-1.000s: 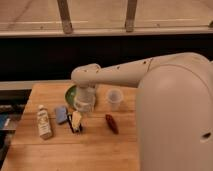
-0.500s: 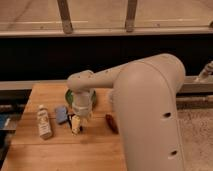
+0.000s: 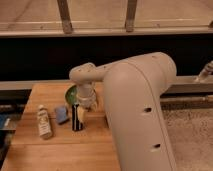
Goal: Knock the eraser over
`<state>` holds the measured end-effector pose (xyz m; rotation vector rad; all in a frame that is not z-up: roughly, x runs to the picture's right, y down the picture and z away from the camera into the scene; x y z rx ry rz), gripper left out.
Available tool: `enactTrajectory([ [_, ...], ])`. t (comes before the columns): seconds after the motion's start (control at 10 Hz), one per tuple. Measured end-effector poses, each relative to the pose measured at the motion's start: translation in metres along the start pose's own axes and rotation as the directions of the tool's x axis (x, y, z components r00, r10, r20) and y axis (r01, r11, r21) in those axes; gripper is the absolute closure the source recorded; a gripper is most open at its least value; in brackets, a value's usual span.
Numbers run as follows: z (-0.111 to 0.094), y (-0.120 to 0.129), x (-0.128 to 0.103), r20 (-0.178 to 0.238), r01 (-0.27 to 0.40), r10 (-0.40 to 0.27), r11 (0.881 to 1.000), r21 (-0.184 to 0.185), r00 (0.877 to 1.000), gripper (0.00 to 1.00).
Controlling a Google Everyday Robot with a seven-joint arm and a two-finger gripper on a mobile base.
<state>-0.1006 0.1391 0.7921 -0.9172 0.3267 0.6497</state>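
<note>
1. Camera view is filled mostly by the arm (image 3: 142, 110), a thick off-white body that rises from the lower right and bends left over the counter.
2. Wooden counter (image 3: 60, 147) takes up the lower left, its far edge set against a dark wall under a pale rail.
3. Green bowl (image 3: 71, 93) sits near the counter's back edge, largely covered by the wrist of the arm, so that only its left rim shows.
4. Bottle (image 3: 43, 121), pale with a white cap, lies on the counter to the left, well apart from the bowl.
5. Blue-grey pad (image 3: 61, 114) lies flat between the bottle and the eraser, just beside the eraser's left side.
6. Eraser (image 3: 76, 116), a small dark block, lies knocked over on the counter in front of the bowl, directly below the wrist.
7. Gripper (image 3: 86, 104) hangs from the end of the arm, pointing down, at the eraser's upper right and over the bowl's near edge; it seems to touch the eraser's top, though contact cannot be confirmed.
8. Whether the fingers are spread or closed cannot be told, as the pale wrist and fingers merge into one shape.
</note>
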Motion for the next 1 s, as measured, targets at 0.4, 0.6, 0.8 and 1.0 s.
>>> enactTrajectory([
  [0.4, -0.034, -0.005, -0.038, 0.108, -0.028, 0.022, 0.998, 0.057, 0.994, 0.38],
  [0.6, -0.048, -0.012, -0.033, 0.147, -0.073, 0.062, 0.995, 0.069, 0.987, 0.38],
  [0.8, -0.066, -0.026, -0.004, 0.219, -0.147, 0.127, 0.986, 0.079, 0.967, 0.38],
  [1.0, -0.077, -0.041, 0.036, 0.284, -0.204, 0.175, 0.976, 0.075, 0.943, 0.38],
])
